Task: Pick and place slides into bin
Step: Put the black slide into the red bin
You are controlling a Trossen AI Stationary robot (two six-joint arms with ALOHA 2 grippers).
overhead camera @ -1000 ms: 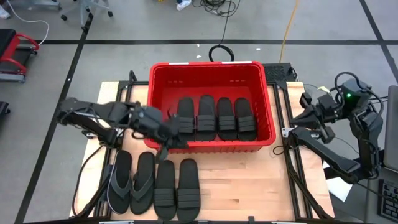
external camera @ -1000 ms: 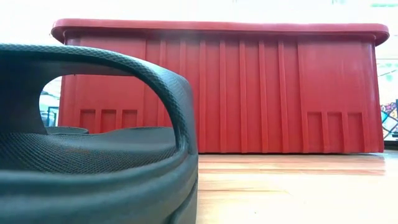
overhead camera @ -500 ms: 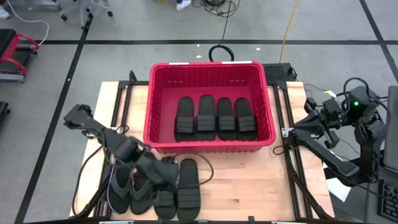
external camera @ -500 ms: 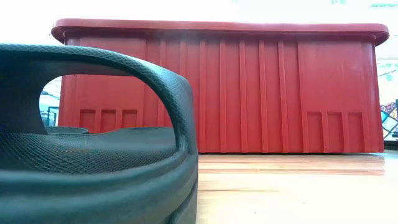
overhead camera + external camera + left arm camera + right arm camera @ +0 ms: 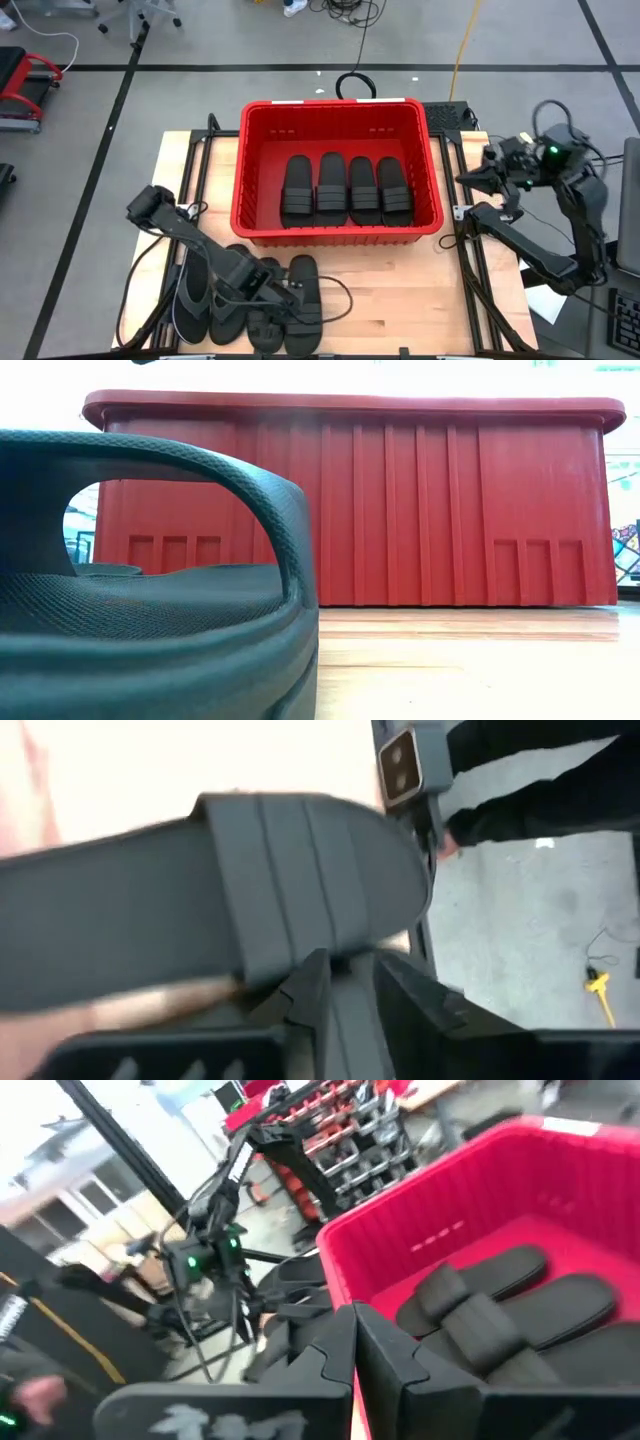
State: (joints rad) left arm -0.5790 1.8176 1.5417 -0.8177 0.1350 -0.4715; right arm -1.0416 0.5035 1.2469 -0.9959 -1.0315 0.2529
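The red bin [image 5: 330,105] stands at the table's far middle, with several black ribbed-strap slides [image 5: 348,190] lying flat side by side on its floor. On the table before its near wall lie two thong flip-flops [image 5: 195,295] and two ribbed slides [image 5: 305,290]. My left gripper [image 5: 280,303] hangs tipped down over the left one of those two slides [image 5: 300,890], its fingers [image 5: 315,990] a little open. My right gripper [image 5: 470,177] stays shut above the table's right edge, pointing toward the bin [image 5: 560,1160].
One slide [image 5: 150,610] lies right in front of the low camera and hides the table's left part there; the bin's near wall [image 5: 360,500] rises behind it. Bare wood [image 5: 400,290] lies to the right of the slides. Cables and frame rails border the table.
My left gripper has swung from the bin's near wall toward the table's near edge and down, tipping steeply downward, and now stands over the two ribbed slides on the table. My right gripper has turned a little in place. The slides have kept still.
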